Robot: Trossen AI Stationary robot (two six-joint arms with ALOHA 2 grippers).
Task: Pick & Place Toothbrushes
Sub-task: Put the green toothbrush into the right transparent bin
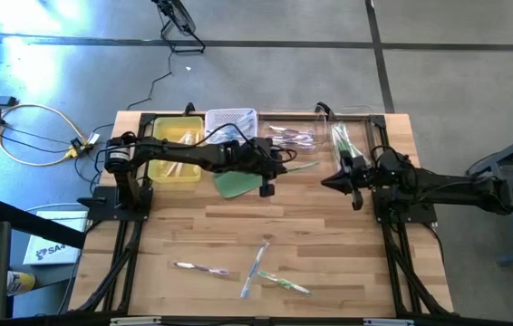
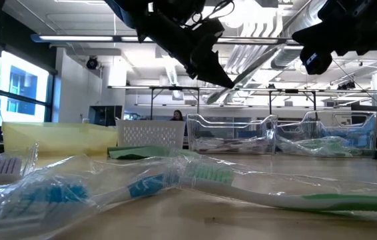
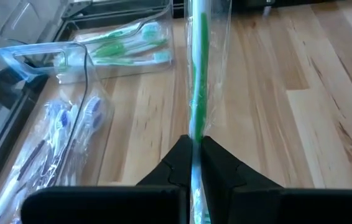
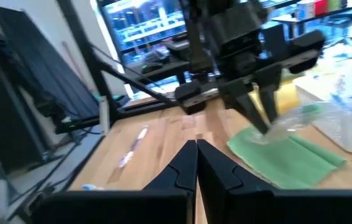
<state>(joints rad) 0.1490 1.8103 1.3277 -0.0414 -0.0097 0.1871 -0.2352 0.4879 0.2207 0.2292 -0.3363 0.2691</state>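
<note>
Left gripper point(image 1: 282, 167) is above mid-table, clamped on a wrapped green toothbrush point(image 3: 198, 74), just short of the clear bins point(image 1: 329, 131). Right gripper point(image 1: 327, 182) hovers nearby, jaws pinched together, empty. Three more toothbrushes point(image 1: 255, 268) lie near the front edge.

Bright overhead light, glare on the clear wrappers point(image 2: 75, 187), blurred foreground in the low view.

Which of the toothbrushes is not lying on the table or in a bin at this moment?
The green wrapped toothbrush, clamped in the left end effector above the table; the others lie down.
</note>
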